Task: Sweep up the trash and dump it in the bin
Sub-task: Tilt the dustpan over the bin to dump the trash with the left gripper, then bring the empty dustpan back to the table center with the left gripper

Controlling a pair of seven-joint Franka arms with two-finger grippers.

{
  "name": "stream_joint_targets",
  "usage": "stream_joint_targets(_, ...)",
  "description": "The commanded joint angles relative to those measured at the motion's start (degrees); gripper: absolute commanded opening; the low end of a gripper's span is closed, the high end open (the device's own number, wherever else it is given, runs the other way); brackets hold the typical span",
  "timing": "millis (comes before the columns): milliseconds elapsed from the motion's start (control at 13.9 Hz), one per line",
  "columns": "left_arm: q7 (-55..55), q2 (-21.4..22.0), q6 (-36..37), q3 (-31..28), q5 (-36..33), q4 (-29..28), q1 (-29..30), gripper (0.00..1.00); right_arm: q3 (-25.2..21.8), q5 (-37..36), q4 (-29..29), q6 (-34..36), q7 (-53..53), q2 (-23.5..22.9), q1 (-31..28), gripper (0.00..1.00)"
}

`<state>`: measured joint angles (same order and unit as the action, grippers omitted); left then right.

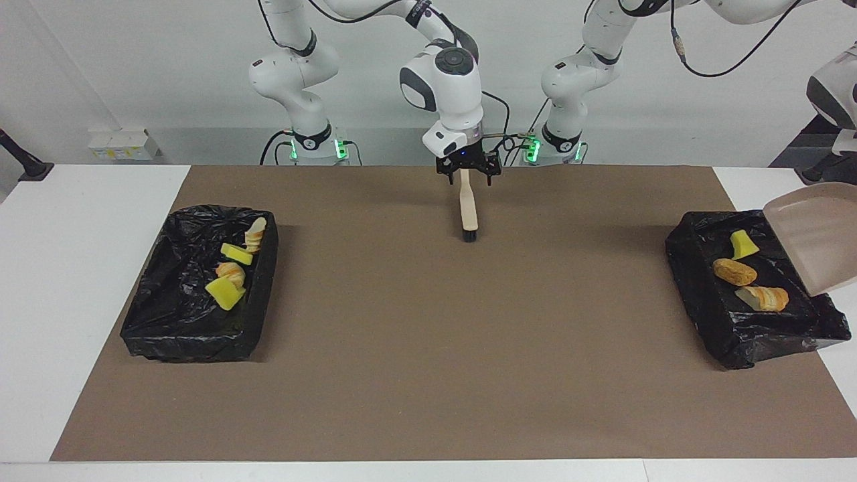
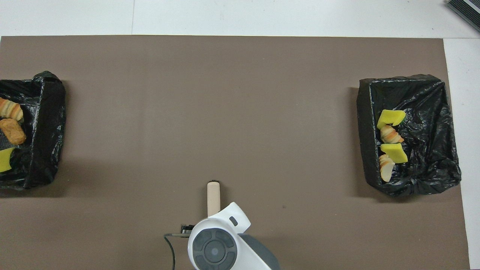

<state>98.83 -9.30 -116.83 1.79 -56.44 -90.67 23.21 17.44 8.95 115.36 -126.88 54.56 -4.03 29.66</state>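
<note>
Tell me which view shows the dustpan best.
The facing view: the dustpan shows tilted at that picture's edge, over the bin at the left arm's end. The overhead view shows none of it.

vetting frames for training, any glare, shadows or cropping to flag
Facing view: soft shadows beside both bins, sheen on their black liners, dustpan cut by the frame edge. Overhead view: right arm hides the brush handle's end, one bin cropped.

One camera sits high across the table, facing the arms, and takes in the whole mat. The other looks steeply down from above the right gripper. Both share the mat, brush and two bins.
</note>
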Motion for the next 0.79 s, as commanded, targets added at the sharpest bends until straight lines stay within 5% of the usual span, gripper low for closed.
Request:
stream_joint_targets(0, -1.45, 3.5, -0.5, -0.38, -3.41, -2.85, -0.53, 0.0, 0.32, -1.21, -0.57, 3.21, -4.71, 3.05, -4.08, 1.0)
stream_joint_targets(288, -5.75, 3.33, 1.78, 0.41, -1.49, -2.76, -4.56, 0.0, 0.14, -1.57, -0.57, 10.15, -12.27, 7.71, -10.4, 1.0)
stream_joint_targets(575, -7.68, 2.89, 3.27, 0.41, 9.38, -2.23, -9.31, 0.0, -0.73, -1.57, -1.1, 16.48, -22.9, 13.34, -20.15, 1.0)
stream_joint_targets(719, -8.57, 3.15, 3.89, 0.41, 17.38, -2.85, -10.46, 0.0, -1.61, -2.0, -6.43, 22.17, -28.17, 12.65, -24.11, 1.0)
